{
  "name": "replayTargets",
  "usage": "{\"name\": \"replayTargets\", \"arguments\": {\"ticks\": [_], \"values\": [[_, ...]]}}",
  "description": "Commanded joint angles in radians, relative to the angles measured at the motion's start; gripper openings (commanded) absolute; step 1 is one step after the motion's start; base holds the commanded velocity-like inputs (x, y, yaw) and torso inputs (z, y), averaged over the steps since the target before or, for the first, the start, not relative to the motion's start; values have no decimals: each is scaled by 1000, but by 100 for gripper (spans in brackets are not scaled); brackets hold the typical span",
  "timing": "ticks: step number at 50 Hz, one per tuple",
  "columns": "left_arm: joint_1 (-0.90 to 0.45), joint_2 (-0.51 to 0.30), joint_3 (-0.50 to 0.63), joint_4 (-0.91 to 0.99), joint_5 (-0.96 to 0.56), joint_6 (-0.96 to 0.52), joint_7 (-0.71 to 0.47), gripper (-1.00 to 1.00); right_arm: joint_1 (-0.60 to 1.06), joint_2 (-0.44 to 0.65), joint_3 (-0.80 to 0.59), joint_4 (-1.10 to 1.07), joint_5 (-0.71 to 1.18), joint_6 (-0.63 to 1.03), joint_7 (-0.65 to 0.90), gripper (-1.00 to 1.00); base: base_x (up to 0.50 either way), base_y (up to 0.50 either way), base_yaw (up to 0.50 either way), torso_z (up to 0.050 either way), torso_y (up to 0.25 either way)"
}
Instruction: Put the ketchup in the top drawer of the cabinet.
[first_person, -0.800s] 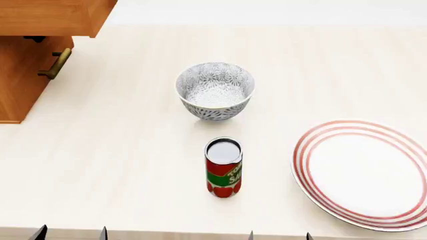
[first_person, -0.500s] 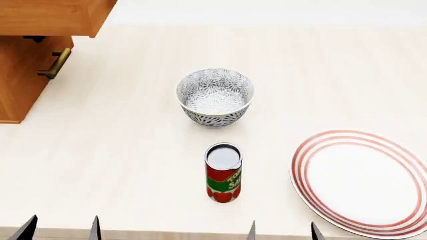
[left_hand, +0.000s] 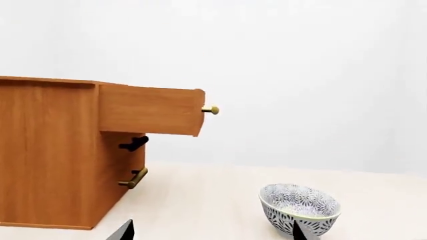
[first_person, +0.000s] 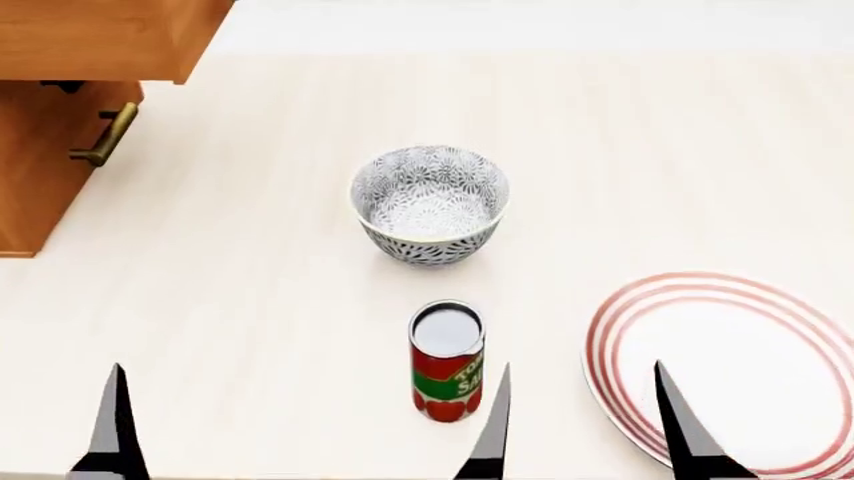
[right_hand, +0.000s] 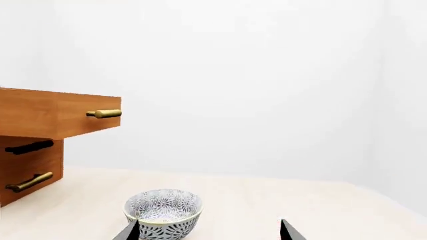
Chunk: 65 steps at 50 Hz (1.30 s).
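Observation:
The ketchup (first_person: 447, 360) stands upright on the table, a small can with a silver lid and a red and green label. My right gripper (first_person: 587, 420) is open just to its right, with the left fingertip (first_person: 494, 415) beside the can and nothing between the jaws. My left gripper (left_hand: 210, 231) is also open and empty; the head view shows only one of its fingertips (first_person: 114, 420), far left of the can. The top drawer (left_hand: 150, 110) sticks out of the cabinet (left_hand: 47, 150), pulled open. Neither wrist view shows the can.
A grey-white patterned bowl (first_person: 430, 203) sits behind the can. A white plate with red rings (first_person: 727, 370) lies at the right, partly under my right gripper. The lower drawer's brass handle (first_person: 107, 135) is below the open drawer. The table's front edge runs along the bottom.
Both grippers' fingertips have come farther up into the head view, over the table. The can, bowl and plate sit lower in the frame, so the view has shifted. Nothing was grasped.

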<state>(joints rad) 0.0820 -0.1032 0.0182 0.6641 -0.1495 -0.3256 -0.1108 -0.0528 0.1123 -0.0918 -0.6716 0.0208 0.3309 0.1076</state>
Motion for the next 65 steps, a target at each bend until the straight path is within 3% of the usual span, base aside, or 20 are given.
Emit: {"name": "replayTargets", "arguments": {"ticks": [1, 36, 39, 65], "values": [[17, -20, -2, 129, -29, -43, -27, 100, -31, 20, -9, -82, 6, -12, 20, 100, 492, 0, 0, 0, 0], [22, -59, 18, 105, -61, -18, -59, 100, -10, 48, -27, -127, 38, 49, 59, 100, 500, 0, 0, 0, 0], [25, -63, 19, 110, -63, -18, -63, 100, -28, 49, -29, -98, 42, -1, 59, 100, 500, 0, 0, 0, 0], [20, -80, 32, 100, -79, -12, -85, 100, -27, 70, -32, -91, 53, -6, 87, 100, 32, 490, 0, 0, 1]]}}
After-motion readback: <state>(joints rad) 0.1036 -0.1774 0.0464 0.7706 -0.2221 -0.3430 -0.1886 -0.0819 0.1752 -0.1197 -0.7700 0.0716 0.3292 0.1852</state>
